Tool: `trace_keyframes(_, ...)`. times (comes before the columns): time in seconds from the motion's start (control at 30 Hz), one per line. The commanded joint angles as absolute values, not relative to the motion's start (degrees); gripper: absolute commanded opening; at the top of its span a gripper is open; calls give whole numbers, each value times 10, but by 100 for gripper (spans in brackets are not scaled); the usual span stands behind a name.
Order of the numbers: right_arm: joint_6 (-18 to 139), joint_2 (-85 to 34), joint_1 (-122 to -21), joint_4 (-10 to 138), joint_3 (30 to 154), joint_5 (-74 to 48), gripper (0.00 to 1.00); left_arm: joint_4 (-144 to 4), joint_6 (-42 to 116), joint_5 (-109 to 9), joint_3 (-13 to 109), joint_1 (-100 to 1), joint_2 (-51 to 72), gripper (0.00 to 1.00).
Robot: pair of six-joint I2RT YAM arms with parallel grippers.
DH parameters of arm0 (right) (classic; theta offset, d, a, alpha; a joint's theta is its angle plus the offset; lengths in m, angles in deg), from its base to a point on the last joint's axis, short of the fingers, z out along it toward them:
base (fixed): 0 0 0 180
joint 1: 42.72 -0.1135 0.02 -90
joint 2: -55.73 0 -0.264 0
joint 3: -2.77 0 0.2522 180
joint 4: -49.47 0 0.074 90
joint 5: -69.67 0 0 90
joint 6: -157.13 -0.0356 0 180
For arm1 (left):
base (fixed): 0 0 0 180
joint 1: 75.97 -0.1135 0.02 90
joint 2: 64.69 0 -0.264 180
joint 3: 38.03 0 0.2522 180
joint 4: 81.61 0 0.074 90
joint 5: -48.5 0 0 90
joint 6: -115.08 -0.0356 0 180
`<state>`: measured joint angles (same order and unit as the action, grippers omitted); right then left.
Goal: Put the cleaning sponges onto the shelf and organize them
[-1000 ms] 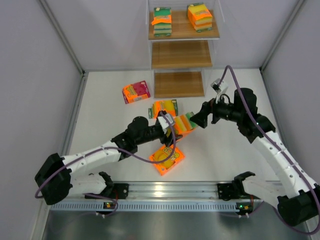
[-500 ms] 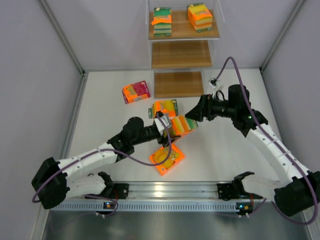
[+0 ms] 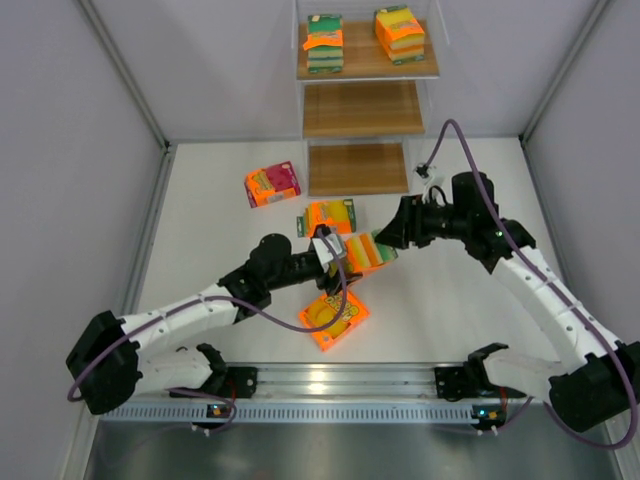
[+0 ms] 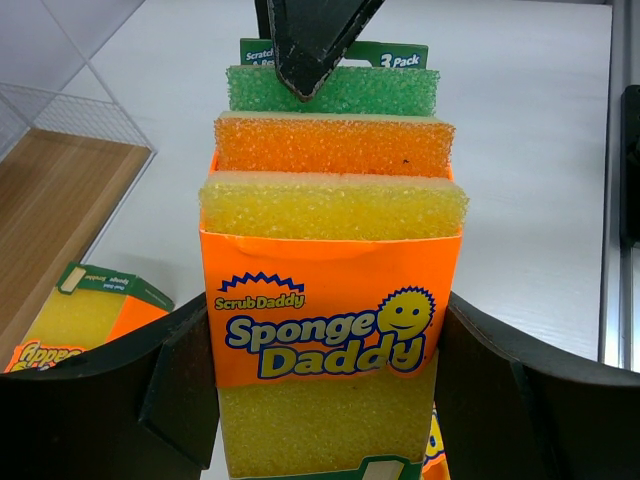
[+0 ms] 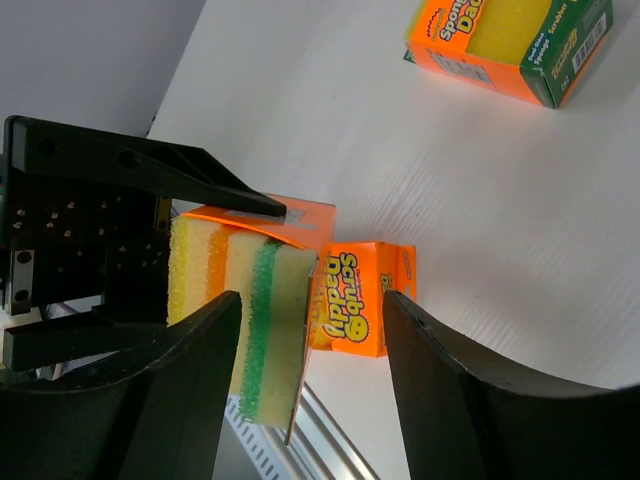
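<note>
- Top: left claw [image 3: 350, 255] pinches a sponge pack [image 3: 368, 250] mid-table [image 3: 470, 300], well apart from the shelf [image 3: 360, 62]; right claw [image 3: 388, 232] is at the pack's far end.
- Left wrist: fingers [image 4: 185, 375] pressed on both pack sides.
- Right wrist: jaws spread, straddling the pack's end.

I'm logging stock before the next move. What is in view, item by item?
plastic-wrapped sponge packs on the shelf: two, orange, yellow and green, top board, left and right.
sponge packs on the table: three, one pink-red left, one orange near the shelf, one orange nearest the arms.
held sponge pack: one, yellow, orange and green, between the grippers.
three-tier wooden shelf: one, brown boards, far edge.
white table: one, under everything.
left gripper: one, black, shut on the held sponge pack.
right gripper: one, black, open, straddling its other end.
</note>
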<state>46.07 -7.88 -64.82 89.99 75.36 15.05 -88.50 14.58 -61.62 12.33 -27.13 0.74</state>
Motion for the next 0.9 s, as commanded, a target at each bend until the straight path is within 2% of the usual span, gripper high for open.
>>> trace_keyframes(0.0, 475, -82, -664, 911, 792, 138, 60, -929, 139, -632, 145, -272, 18, 65)
trace_keyframes(0.17, 467, -89, -695, 921, 798, 114, 59, -929, 144, -629, 157, -272, 36, 65)
trace_keyframes(0.27, 470, -90, -702, 931, 789, 99, 51, -929, 140, -623, 156, -272, 34, 65)
trace_keyframes(0.5, 493, -104, -703, 965, 792, 73, 47, -929, 138, -622, 148, -272, 21, 65)
trace_keyframes(0.7, 494, -105, -703, 943, 780, 74, 31, -929, 135, -618, 146, -272, 9, 66)
trace_keyframes(0.87, 494, -111, -702, 942, 784, 75, 6, -929, 140, -625, 145, -272, 2, 66)
